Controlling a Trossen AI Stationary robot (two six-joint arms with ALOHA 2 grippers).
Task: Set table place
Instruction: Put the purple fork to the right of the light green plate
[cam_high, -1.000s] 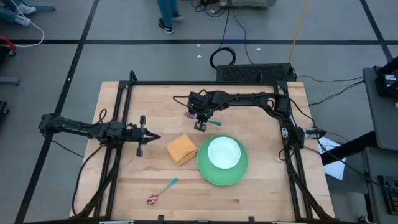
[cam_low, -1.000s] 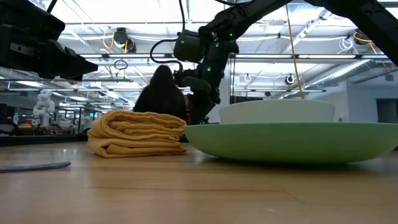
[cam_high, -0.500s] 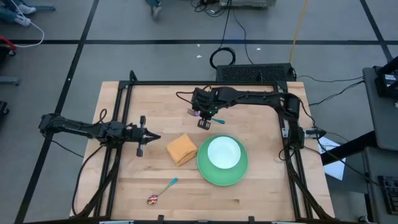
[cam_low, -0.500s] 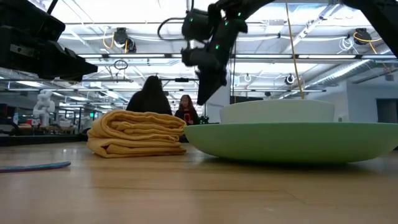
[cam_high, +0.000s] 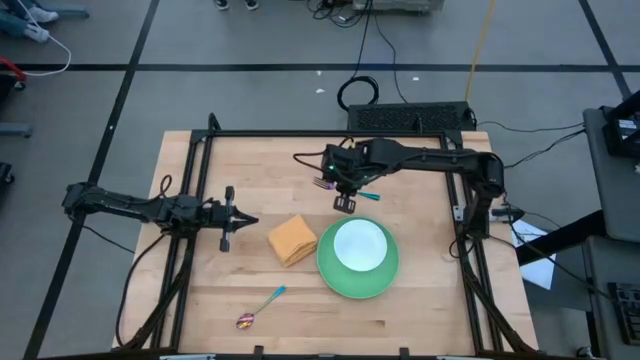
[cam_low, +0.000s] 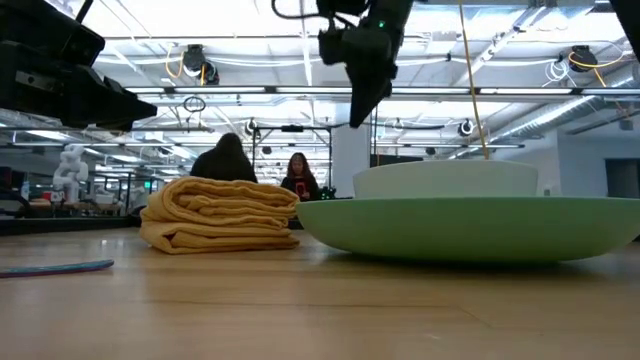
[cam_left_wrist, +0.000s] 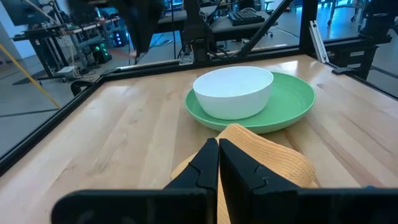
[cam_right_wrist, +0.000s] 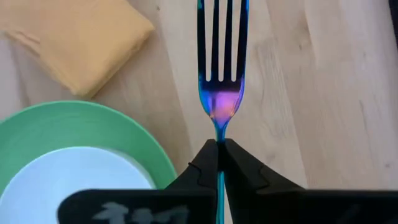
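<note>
My right gripper (cam_high: 343, 201) hangs above the table just beyond the far rim of the green plate (cam_high: 357, 272) and is shut on the fork (cam_right_wrist: 219, 74), whose tines reach out past its fingertips. In the low view it (cam_low: 360, 105) shows high above the plate. A white bowl (cam_high: 358, 245) stands in the plate. The folded orange napkin (cam_high: 292, 240) lies flat to the plate's left. Near the front edge lies the teal-handled spoon (cam_high: 260, 307). My left gripper (cam_high: 228, 221) waits shut at the table's left, touching nothing. My right gripper pinches the fork's thin neck (cam_right_wrist: 218, 138) just behind the tines between its two fingers (cam_right_wrist: 202, 165). The fingers slant steeply down from the table's far right and cross the fork. Its handle (cam_right_wrist: 219, 186) sticks out on their other side. The fork is lifted clear of the table.
A black frame rail (cam_high: 300, 134) runs along the table's far edge and down both sides. Bare wood (cam_high: 420, 215) shows to the plate's right and along the front. People sit in the room beyond the table (cam_low: 228, 160).
My right gripper has risen and gone toward the table's right, staying shut on the fork, which has gone up with it. The left arm has kept still.
</note>
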